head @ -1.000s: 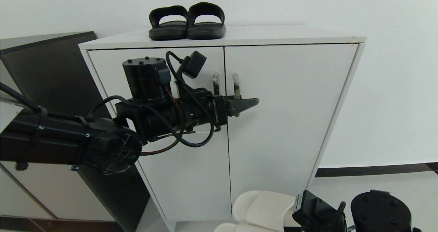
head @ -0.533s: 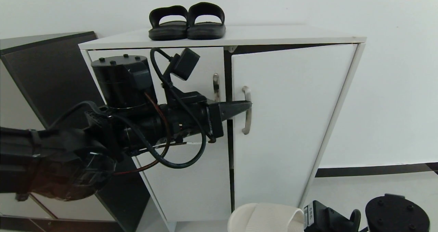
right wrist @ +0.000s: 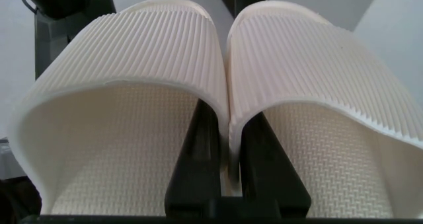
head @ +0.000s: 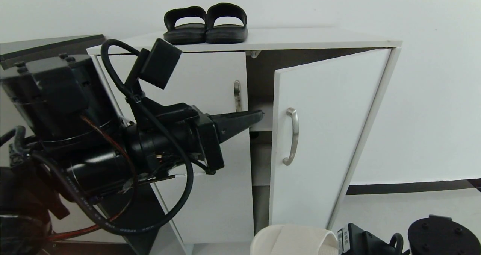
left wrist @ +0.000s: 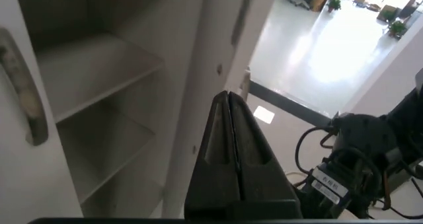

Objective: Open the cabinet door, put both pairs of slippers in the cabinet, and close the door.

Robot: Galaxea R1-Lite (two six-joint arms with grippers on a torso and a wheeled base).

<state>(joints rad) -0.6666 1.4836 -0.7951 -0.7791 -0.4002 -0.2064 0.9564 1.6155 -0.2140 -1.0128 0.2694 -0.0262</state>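
A white cabinet (head: 319, 40) stands ahead with its right door (head: 327, 134) swung partly open and its left door (head: 210, 82) closed. A bare shelf (left wrist: 99, 69) shows inside. A pair of black slippers (head: 206, 23) sits on the cabinet top. My left gripper (head: 258, 116) is shut and holds nothing. Its tip hangs before the gap between the doors, clear of the right door's handle (head: 292, 135). Low at the cabinet's foot, my right gripper (right wrist: 229, 128) is shut on a pair of white ribbed slippers (right wrist: 211, 72), pinching their inner sides together; the white slippers (head: 295, 240) also show there.
A dark panel (head: 52, 48) leans beside the cabinet on the left. A white wall (head: 432, 97) with a black skirting strip (head: 413, 186) runs behind. Pale open floor (head: 406, 210) lies to the right of the cabinet.
The right door has swung from closed to well open. My left gripper drew back toward me and came off the handle. The white slippers sank lower in the head view.
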